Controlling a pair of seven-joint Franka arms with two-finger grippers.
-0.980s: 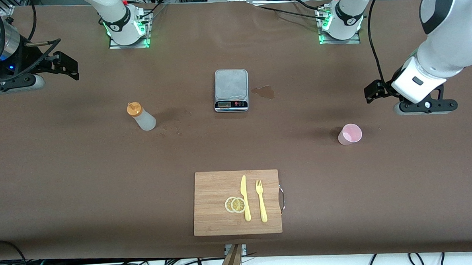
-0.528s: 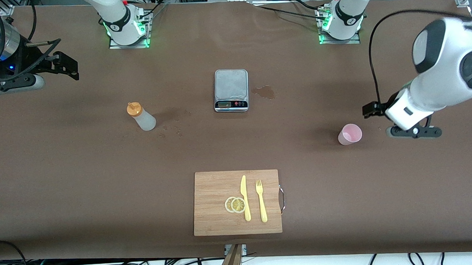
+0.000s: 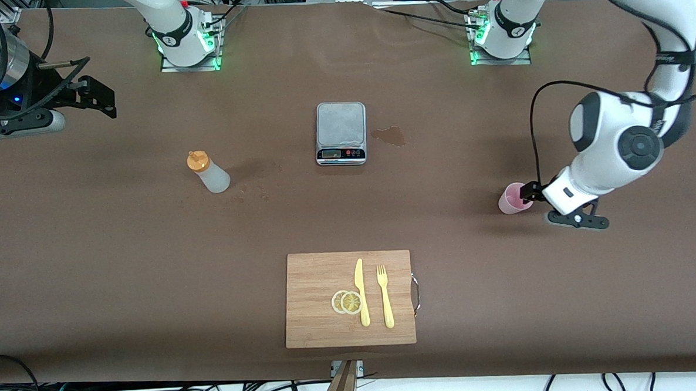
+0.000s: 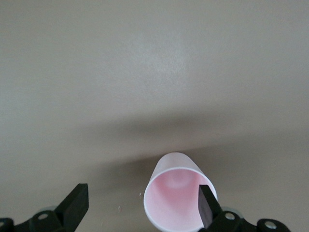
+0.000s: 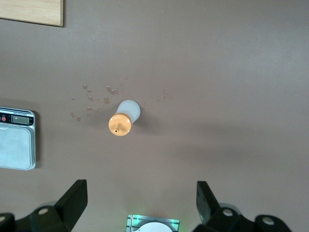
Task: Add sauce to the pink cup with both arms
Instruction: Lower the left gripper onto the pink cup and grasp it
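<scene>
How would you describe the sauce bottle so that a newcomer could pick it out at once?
Start at the grey scale in the middle of the table and look toward the right arm's end. There the sauce bottle stands alone beside a few spilled droplets. It is the only translucent whitish container, with an orange cap.

Matt pink plastic cup, wooden board.

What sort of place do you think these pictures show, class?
Most likely a robotics lab staged as a kitchen: two bench-mounted arms work a covered table set with a kitchen scale, a cutting board and a pink cup, cables trailing below.
</scene>
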